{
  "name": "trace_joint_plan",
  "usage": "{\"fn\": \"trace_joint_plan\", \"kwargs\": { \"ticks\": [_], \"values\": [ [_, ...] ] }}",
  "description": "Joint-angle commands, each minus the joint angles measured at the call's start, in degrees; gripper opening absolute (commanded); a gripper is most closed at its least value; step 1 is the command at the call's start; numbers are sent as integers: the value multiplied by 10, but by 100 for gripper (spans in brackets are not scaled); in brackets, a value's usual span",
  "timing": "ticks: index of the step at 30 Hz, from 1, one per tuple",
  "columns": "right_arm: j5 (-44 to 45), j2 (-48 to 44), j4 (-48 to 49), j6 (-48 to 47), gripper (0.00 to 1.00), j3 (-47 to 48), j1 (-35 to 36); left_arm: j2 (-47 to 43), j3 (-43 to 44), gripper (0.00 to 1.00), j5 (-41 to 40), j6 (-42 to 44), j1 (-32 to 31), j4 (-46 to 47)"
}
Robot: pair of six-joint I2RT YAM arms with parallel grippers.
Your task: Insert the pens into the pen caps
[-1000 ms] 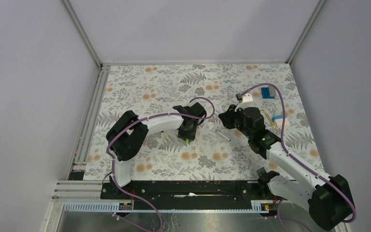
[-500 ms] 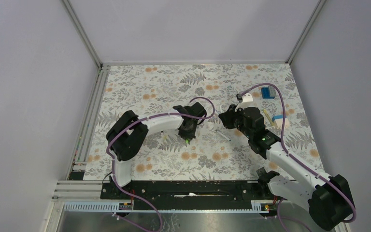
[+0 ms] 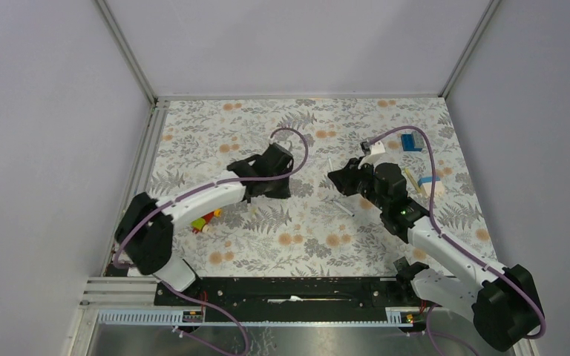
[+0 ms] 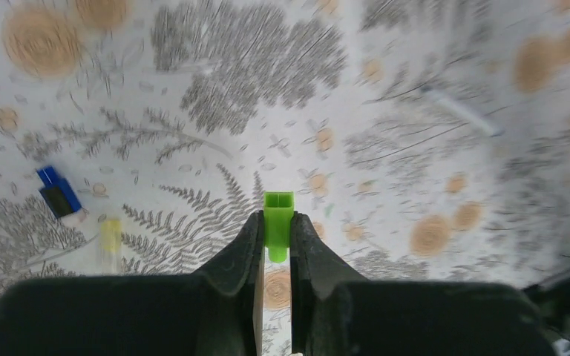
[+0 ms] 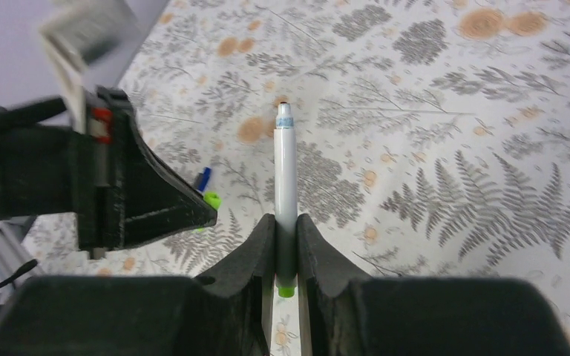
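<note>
The left claw [image 4: 276, 218] pinches the tiny green cap [image 4: 278, 203], the right claw [image 5: 286, 218] grips the stiff, likely slippery pen [image 5: 285, 163] by its back end, tip free.

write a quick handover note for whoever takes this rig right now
Left tool: shut on the green cap.
Right tool: shut on a white pen, tip pointing out ahead.
On the floral mat: a second white pen and a yellowish pen, both lying loose.
Done: one pen and one cap picked up, not yet joined.
Left: push the held pen into the green cap, then cap the rest.
</note>
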Motion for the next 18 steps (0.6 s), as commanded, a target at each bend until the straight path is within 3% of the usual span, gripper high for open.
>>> {"fn": "trace_joint_plan", "kwargs": {
  "ticks": [1, 8, 15, 18],
  "values": [
    [-63, 9, 91, 25, 0, 22, 3, -116, -21, 0, -8, 25, 4, 102],
    [-119, 38, 142, 60, 0, 55, 3, -297, -117, 0, -54, 19, 8, 256],
    [-186, 53, 206, 88, 0, 67, 13, -408, -204, 0, 39, -36, 70, 395],
    [-216, 52, 227, 92, 0, 69, 19, -414, -215, 0, 131, -81, 124, 438]
  ]
}}
